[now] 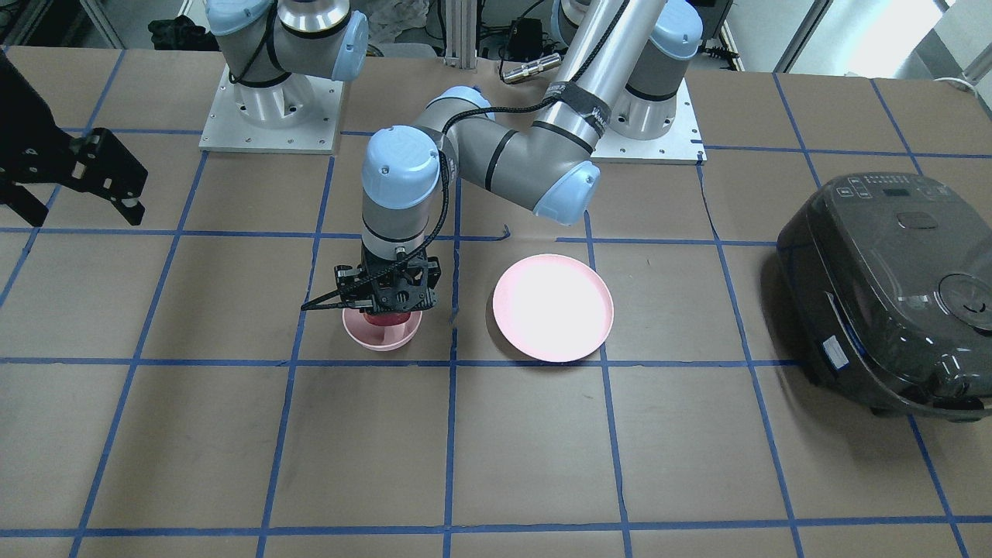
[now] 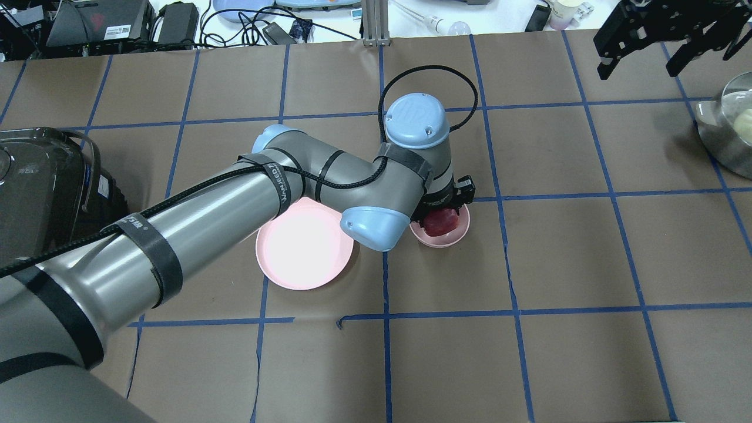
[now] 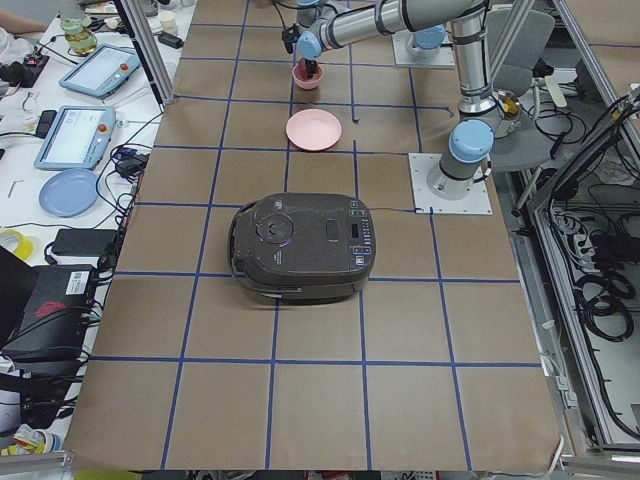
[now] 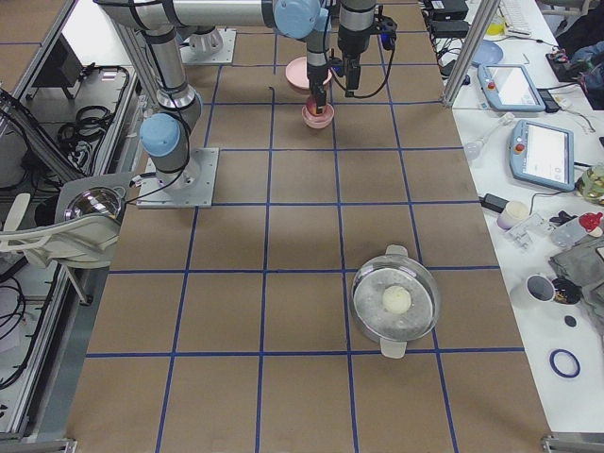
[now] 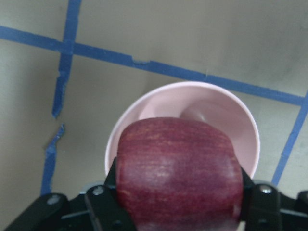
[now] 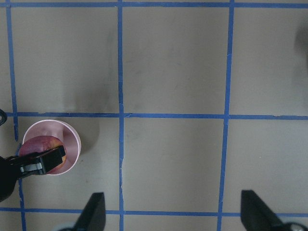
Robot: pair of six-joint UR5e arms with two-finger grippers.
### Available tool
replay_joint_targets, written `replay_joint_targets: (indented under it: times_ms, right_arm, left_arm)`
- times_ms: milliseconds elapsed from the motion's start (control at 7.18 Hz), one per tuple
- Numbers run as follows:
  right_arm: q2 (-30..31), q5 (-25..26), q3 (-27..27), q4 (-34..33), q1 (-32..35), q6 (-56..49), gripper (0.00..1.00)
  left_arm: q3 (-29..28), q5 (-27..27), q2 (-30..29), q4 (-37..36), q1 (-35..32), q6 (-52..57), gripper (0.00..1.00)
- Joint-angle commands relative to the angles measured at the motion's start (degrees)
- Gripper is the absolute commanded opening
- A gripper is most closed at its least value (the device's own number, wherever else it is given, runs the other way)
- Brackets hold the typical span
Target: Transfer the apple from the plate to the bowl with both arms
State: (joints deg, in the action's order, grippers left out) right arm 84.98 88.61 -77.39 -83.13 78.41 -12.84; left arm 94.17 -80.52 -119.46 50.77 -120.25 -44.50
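Most of apple [image 1: 387, 318] and half of bowl [image 1: 380, 339] behind left pincer [image 1: 390, 308]

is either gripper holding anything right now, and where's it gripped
The left gripper holds the apple by its two opposite sides, a finger on each, just over the bowl. The right gripper is open and holds nothing.

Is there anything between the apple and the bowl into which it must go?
Nothing visible does. The left gripper, shut on the apple, holds it right over the mouth of the bowl, and the part of the bowl's inside that shows is bare.
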Motion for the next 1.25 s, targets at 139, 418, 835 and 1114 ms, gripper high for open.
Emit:
replay_joint_targets:
  times_ms: [139,418,835,1114]
  right_arm:
    - [0.5,0.1,0.1,0.4,5.5,1.7,1.00]
    - [0.0,0.1,-0.1,0.0,9.4,7.9,1.00]
    - [0.8,0.6,-4.4,-3.2,9.7,8.1,1.00]
    - [2.1,2.3,-6.1,-5.3,9.7,8.6,1.00]
  left_arm:
    - [0.1,2.2,-1.2,-3.0,0.1,1.1,1.00]
    - [0.0,1.6,1.5,-3.0,1.1,9.1,1.00]
    - [5.6,1.5,12.1,4.0,9.6,28.7,1.00]
    - [5.5,1.3,20.8,16.9,18.7,42.2,1.00]
